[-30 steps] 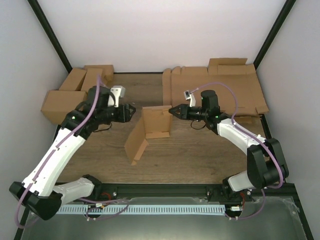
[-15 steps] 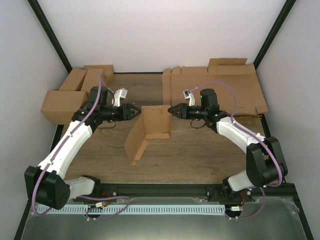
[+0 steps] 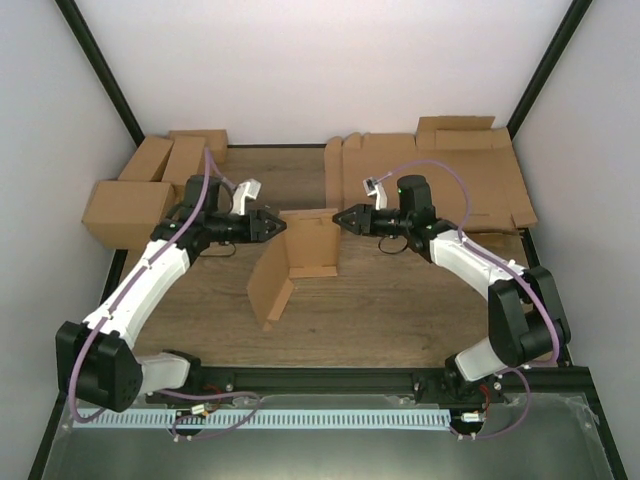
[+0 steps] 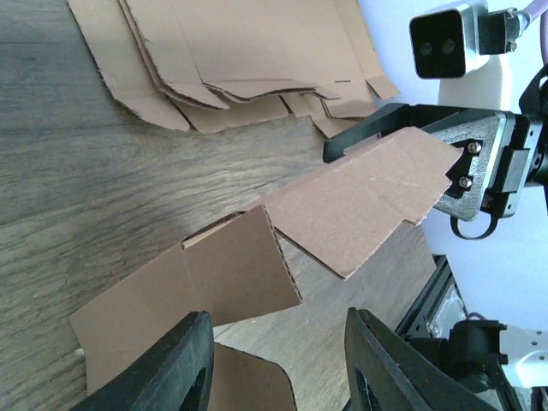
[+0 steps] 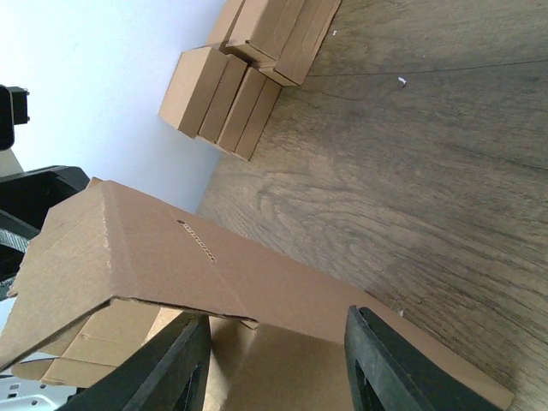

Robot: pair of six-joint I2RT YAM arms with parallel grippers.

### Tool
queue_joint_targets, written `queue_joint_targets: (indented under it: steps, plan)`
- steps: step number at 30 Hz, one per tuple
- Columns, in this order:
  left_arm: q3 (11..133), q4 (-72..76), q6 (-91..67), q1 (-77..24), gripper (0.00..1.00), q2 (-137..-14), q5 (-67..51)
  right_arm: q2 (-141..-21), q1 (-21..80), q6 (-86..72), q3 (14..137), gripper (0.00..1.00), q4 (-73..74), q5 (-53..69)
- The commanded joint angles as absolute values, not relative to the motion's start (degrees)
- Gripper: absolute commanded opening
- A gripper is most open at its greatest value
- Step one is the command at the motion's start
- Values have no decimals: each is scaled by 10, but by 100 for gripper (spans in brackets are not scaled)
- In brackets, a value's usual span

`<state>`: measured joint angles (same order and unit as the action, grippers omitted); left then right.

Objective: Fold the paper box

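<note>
Left gripper (image 3: 278,227), right gripper (image 3: 341,217) part open, flanking paper box (image 3: 312,243) upright panel

Brought the left hand (image 3: 275,226) in rightward, up to the left edge of the paper box (image 3: 312,243). Kept the right hand (image 3: 343,217) almost still, at the box's upper right corner.

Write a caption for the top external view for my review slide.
Half-folded paper box: left tool and right tool, both open, flank its upright back panel.
</note>
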<state>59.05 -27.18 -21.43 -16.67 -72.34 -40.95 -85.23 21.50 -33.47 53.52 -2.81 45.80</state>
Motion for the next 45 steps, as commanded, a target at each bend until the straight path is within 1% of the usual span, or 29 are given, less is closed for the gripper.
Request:
queue_joint_targets:
  steps: [1, 4, 7, 11, 17, 23, 30, 32, 34, 35, 37, 41, 43, 45]
  plan:
    - [586, -275, -180, -172, 42, -728, -420, -855, 223, -345, 551, 45, -47, 469]
    - [580, -285, -172, -182, 40, -728, -416, -857, 228, -349, 546, 45, -54, 469]
    - [582, -308, -158, -208, 38, -728, -377, -860, 232, -356, 539, 45, -63, 468]
    - [588, -348, -137, -238, 29, -726, -296, -859, 235, -362, 532, 44, -69, 468]
    - [599, -389, -102, -270, 21, -720, -218, -857, 237, -377, 526, 45, -80, 466]
    - [605, -405, -84, -317, 19, -734, -174, -863, 237, -448, 511, 44, -126, 478]
    - [619, -417, -78, -370, 18, -754, -123, -859, 239, -515, 501, 43, -126, 461]
    - [622, -416, -86, -371, 22, -752, -110, -856, 241, -507, 503, 42, -121, 458]
    - [627, -413, -102, -370, 30, -745, -103, -854, 243, -486, 508, 42, -106, 454]
    - [629, -408, -111, -369, 36, -738, -103, -854, 243, -479, 509, 42, -98, 451]
    - [631, -397, -130, -363, 44, -723, -112, -854, 244, -467, 510, 42, -91, 448]
    - [625, -372, -169, -323, 59, -693, -173, -857, 244, -445, 511, 41, -76, 443]
    - [618, -358, -187, -298, 63, -674, -210, -858, 244, -436, 514, 41, -67, 439]
    - [612, -346, -201, -275, 65, -658, -235, -859, 244, -429, 516, 41, -64, 438]
